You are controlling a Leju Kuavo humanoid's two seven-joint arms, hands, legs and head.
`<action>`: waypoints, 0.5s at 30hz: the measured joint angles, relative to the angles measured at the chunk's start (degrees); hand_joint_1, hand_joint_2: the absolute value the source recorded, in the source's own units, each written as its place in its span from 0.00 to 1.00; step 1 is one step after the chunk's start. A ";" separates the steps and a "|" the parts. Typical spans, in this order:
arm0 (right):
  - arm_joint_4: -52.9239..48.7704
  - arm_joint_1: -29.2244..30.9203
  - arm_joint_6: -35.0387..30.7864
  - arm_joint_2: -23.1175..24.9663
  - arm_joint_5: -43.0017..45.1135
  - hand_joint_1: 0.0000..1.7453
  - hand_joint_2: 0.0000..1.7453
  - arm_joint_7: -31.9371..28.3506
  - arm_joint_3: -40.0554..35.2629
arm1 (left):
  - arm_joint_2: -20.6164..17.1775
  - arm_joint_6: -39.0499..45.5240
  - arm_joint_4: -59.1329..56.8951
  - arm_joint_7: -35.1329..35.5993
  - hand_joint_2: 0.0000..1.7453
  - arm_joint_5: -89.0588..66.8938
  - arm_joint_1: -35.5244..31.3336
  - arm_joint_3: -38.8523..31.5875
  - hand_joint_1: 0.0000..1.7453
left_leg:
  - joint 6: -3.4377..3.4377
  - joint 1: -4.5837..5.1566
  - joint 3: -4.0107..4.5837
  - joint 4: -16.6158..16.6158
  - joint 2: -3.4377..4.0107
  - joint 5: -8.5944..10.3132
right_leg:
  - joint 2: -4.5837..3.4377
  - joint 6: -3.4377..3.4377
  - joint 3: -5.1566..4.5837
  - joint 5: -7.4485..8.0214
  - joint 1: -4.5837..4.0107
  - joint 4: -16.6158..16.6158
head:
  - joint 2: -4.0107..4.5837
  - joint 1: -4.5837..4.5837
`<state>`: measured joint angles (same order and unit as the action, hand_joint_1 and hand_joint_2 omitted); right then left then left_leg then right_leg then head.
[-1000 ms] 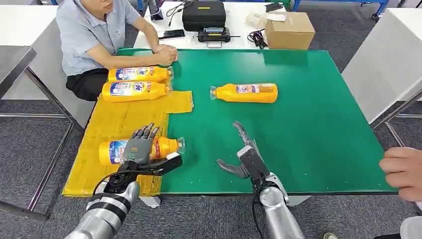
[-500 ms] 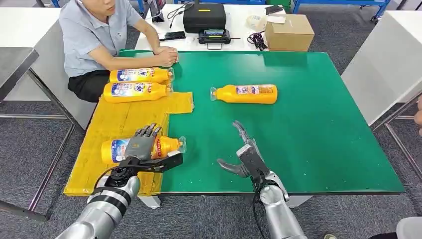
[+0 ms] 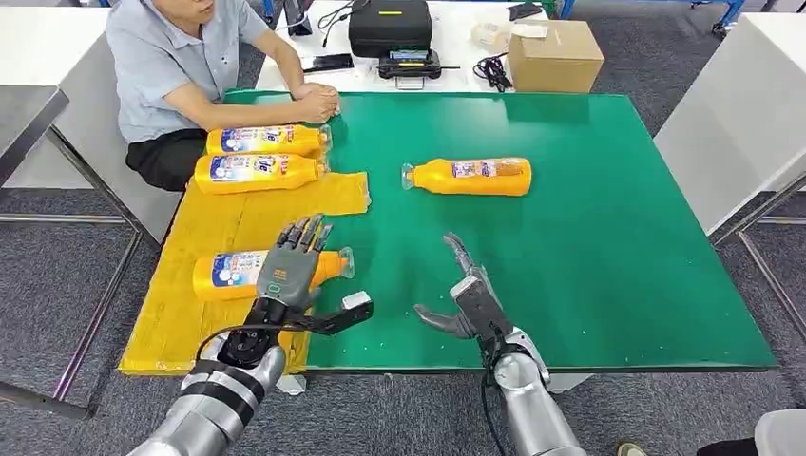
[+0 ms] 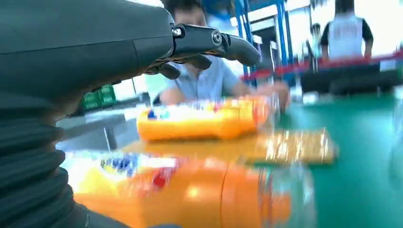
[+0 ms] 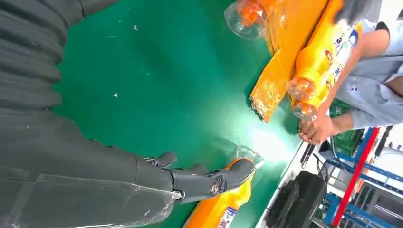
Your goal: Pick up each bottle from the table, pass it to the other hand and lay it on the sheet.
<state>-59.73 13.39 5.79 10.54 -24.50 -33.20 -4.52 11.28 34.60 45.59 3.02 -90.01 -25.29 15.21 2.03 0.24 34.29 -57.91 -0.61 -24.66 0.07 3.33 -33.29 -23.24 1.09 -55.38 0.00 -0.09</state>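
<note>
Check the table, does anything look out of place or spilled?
Nothing spilled. One bottle lies on bare green table rather than on the yellow sheet, where three others lie; it hasn't been handled yet.

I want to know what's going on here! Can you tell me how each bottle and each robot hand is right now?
Nearest bottle: lying on the yellow sheet, released.
Two far bottles: lying side by side on the sheet.
Last bottle: lying on the green table, untouched.
Left hand: open, above the nearest bottle.
Right hand: open, holding nothing.
</note>
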 measured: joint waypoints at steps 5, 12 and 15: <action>0.68 0.88 0.37 0.02 0.59 0.00 1.00 0.22 -0.37 | -0.13 2.82 0.89 0.28 1.00 0.00 -0.36 3.04 0.00 | 0.00 0.00 0.09 0.00 0.01 0.00 | -0.01 0.00 -0.11 0.00 0.01 0.00 | 0.00 0.00; 0.98 0.86 -0.22 0.02 1.88 0.00 1.00 0.48 -0.76 | 0.50 4.48 4.97 -5.16 1.00 3.59 1.92 4.76 0.00 | 0.00 0.01 0.08 0.00 0.01 -0.01 | -0.01 0.00 -0.12 0.00 0.02 0.00 | 0.00 0.02; -2.00 -1.47 -0.24 0.39 4.84 0.00 0.00 2.48 -0.04 | 2.01 0.16 13.74 -16.78 1.00 22.70 7.90 4.70 0.00 | -0.04 0.03 0.15 0.00 0.01 -0.08 | -0.01 0.01 -0.18 -0.03 0.05 0.00 | 0.00 0.00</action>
<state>-61.73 11.92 5.55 10.93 -19.67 -30.73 -4.57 13.29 34.76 59.33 -13.76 -67.31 -17.39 19.91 1.98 0.27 34.44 -57.91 -0.59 -24.74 0.06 3.34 -33.47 -23.28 1.14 -55.38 0.00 -0.09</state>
